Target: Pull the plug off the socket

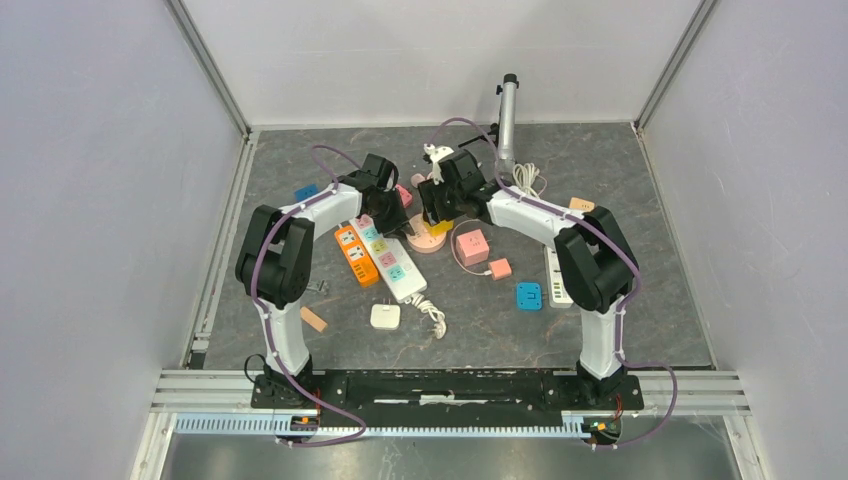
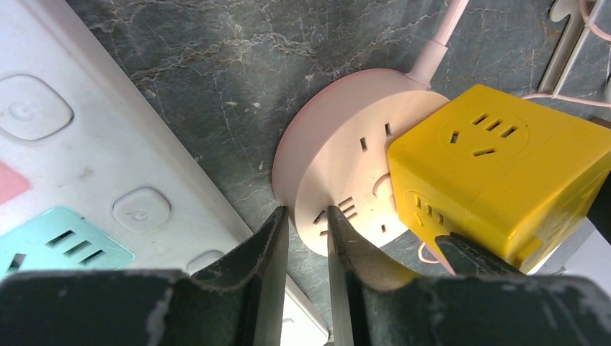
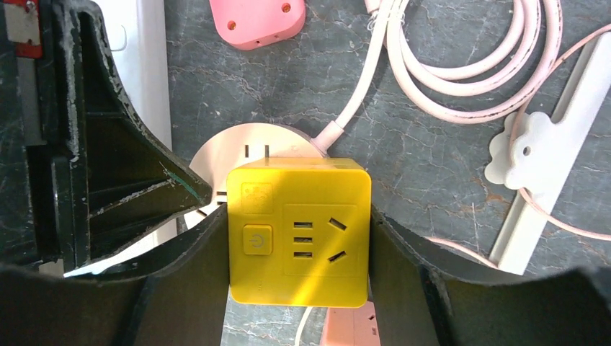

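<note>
Right fingers clamp yellow plug; left fingers nearly closed.

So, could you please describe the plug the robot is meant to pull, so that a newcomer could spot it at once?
Look at the middle of the grey marble table, where the two arms meet over a round pink socket. On it sits the yellow cube plug, between the right tool fingers. It is the only yellow item there; nearby cubes are pink or blue.
</note>
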`<action>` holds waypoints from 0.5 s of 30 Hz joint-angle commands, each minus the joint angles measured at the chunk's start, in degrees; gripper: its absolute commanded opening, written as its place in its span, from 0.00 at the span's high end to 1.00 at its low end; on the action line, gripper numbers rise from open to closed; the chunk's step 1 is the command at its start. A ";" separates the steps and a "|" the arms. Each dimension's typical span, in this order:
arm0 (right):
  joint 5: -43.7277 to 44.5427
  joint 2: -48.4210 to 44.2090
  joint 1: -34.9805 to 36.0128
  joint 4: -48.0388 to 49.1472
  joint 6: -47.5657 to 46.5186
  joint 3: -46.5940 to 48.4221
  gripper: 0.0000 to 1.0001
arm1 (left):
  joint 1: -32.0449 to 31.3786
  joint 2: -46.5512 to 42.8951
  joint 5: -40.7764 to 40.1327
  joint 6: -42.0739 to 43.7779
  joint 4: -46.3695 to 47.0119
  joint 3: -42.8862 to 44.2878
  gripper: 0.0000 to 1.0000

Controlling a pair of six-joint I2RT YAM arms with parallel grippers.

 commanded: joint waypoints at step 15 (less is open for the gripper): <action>-10.52 -6.59 -0.67 7.69 5.71 0.58 1.00 | -0.54 4.11 -4.71 3.41 -4.98 -1.84 0.71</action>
